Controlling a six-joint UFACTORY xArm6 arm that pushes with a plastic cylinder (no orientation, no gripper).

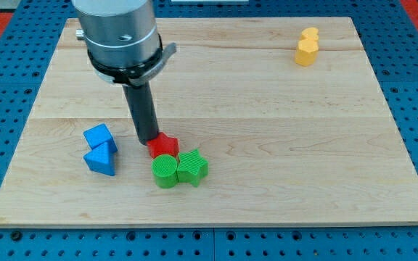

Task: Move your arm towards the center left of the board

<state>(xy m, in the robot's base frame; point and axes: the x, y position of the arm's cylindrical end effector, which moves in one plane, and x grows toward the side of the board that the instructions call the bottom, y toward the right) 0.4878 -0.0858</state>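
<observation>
Robotics laboratory bench. A pale wooden worktop (281, 109) of glued planks lies on a blue perforated base plate (6, 65) with a regular grid of mounting holes, a fixture typical of experimental rigs. A grey metal arm housing (118, 32) carries a straight dark rod; my tip (149, 140) meets the wood. Small ridged, seemingly 3D-printed test pieces lie about: a red block (164, 145) touching the tip, others near it.

No writing, label, brand, number or sign can be read anywhere here: the blocks and the wooden board show plain, unmarked surfaces, and the small dark mark on the grey housing of the arm is too blurred to read.
</observation>
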